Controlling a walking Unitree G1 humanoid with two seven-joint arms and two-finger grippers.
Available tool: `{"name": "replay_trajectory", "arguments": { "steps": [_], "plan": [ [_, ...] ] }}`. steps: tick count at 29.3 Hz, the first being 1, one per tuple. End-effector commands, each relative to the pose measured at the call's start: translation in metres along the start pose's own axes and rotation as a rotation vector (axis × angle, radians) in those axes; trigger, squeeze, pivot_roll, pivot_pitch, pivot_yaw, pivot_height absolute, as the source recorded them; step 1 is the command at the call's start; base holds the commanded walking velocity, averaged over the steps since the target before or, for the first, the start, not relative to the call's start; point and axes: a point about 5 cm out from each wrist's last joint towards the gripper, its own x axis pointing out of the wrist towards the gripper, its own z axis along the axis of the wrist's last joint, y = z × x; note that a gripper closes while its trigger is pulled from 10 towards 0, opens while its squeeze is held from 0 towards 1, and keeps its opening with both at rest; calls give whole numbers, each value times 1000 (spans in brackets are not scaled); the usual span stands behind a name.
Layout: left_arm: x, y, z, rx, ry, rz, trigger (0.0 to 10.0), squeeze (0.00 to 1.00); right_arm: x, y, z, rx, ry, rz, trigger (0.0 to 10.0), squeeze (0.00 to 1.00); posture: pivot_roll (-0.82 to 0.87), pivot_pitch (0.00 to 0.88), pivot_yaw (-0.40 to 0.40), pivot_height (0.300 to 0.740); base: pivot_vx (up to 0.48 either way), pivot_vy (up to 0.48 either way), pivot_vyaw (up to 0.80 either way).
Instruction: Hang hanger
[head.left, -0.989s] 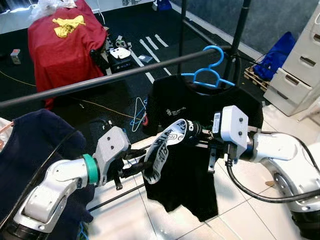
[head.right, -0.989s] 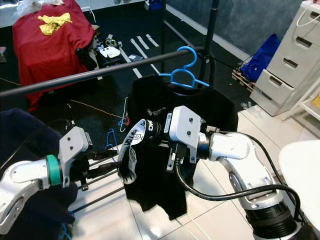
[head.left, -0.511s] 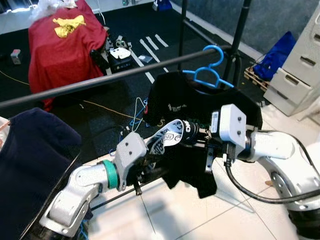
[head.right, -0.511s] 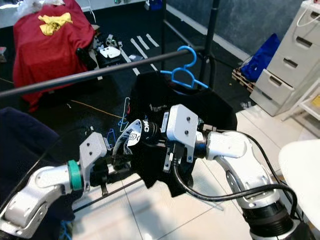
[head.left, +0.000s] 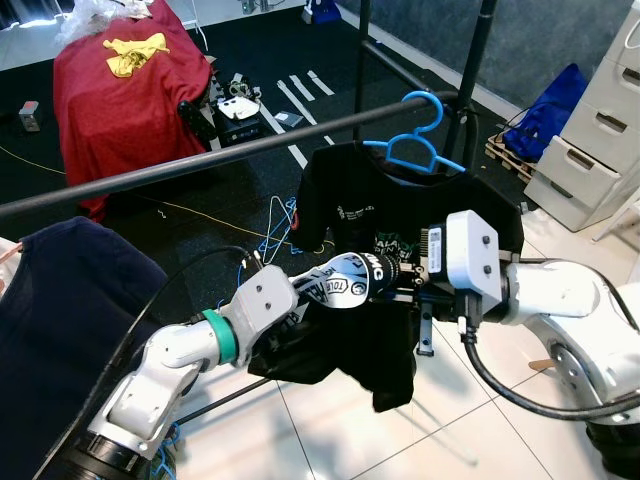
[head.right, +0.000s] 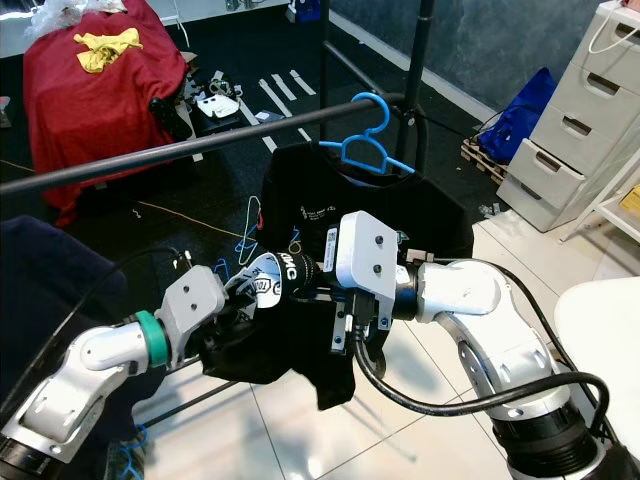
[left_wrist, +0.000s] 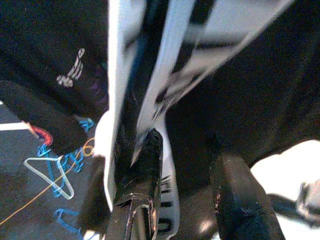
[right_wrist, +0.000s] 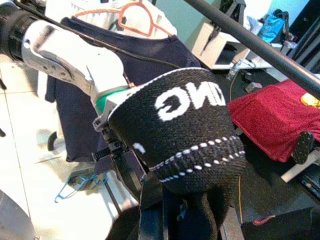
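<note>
A blue hanger (head.left: 415, 150) hooks over the black rail (head.left: 200, 155) and carries a black T-shirt (head.left: 400, 210). Below it, a black-and-white lettered knit band (head.left: 345, 278) stretches between my two grippers, with black cloth (head.left: 370, 340) bunched under it. My right gripper (right_wrist: 187, 215) is shut on the band's right end, and the knit (right_wrist: 185, 120) wraps over its fingers. My left gripper (left_wrist: 185, 150) is pushed into the cloth from the left and stands open. The white band lies along one finger (left_wrist: 145, 170). Whether the band belongs to the T-shirt I cannot tell.
A navy garment (head.left: 70, 320) hangs at the left of the rail. A red blanket (head.left: 125, 90) is draped at the back left, and blue hangers (head.left: 280, 215) lie on the dark floor. White drawers (head.left: 590, 140) stand at the right, behind the rack's upright pole (head.left: 470, 70).
My left gripper rose and moved right into the cloth, lifting the band's lower end and the hanging black fabric. The right gripper stayed nearly in place.
</note>
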Motion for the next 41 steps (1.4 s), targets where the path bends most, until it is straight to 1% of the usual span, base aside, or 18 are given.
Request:
{"name": "replay_trajectory", "arguments": {
  "steps": [1,4,7,9,14,17,18,20,21,22,24,25,27,29,30,31,38,41],
  "plan": [
    [-1,-2,-10,10,34,6,10000,0,2,5,4,0,-20,32,0,0,-221,134,123,740,0,0,0],
    [1,0,-11,6,34,27,10000,0,3,6,4,1,-23,35,0,0,-221,134,122,740,0,0,0],
    [16,2,-6,-73,-20,105,10000,0,7,10,6,15,-34,64,0,0,-227,137,119,740,0,0,0],
    [20,5,-6,-84,-27,141,10000,0,8,13,6,26,-36,81,0,0,-227,138,118,740,0,0,0],
    [16,18,-15,-57,15,210,10000,0,7,18,6,39,-29,103,0,0,-230,142,120,740,0,0,0],
    [12,25,-17,-85,16,230,10000,0,7,20,6,44,-30,109,0,0,-226,144,120,740,0,0,0],
    [12,23,-14,-151,-8,190,10000,0,7,20,6,45,-32,109,0,0,-225,144,121,740,0,0,0],
    [12,23,-14,-151,-8,190,10000,0,7,20,6,45,-32,109,0,0,-225,144,121,740,0,0,0],
    [11,14,-8,-216,-46,94,10000,0,8,20,6,45,-33,107,0,0,-226,143,121,740,0,0,0],
    [8,0,-2,-278,-89,-48,10000,0,8,20,5,43,-32,103,0,0,-225,142,121,740,0,0,0],
    [8,0,-2,-278,-89,-48,10000,0,8,20,5,43,-32,103,0,0,-225,142,121,740,0,0,0],
    [4,-11,4,-318,-127,-166,10000,0,9,19,5,42,-31,99,0,0,-226,142,121,740,0,0,0],
    [4,-11,4,-318,-127,-166,10000,0,9,19,5,42,-31,99,0,0,-226,142,121,740,0,0,0],
    [-4,-33,15,-371,-169,-356,10000,0,9,17,4,36,-27,86,0,0,-226,143,122,740,0,0,0],
    [-4,-33,15,-371,-169,-356,10000,0,9,17,4,36,-27,86,0,0,-226,143,122,740,0,0,0],
    [-8,-39,19,-376,-177,-408,10000,0,8,15,3,33,-23,77,0,0,-225,142,124,740,0,0,0],
    [-14,-42,23,-374,-187,-457,10000,0,7,12,3,25,-19,53,0,0,-223,139,129,740,0,0,0],
    [-12,-44,26,-380,-204,-461,10000,0,8,9,3,17,-23,34,0,0,-221,138,129,740,0,0,0]
  ]
}}
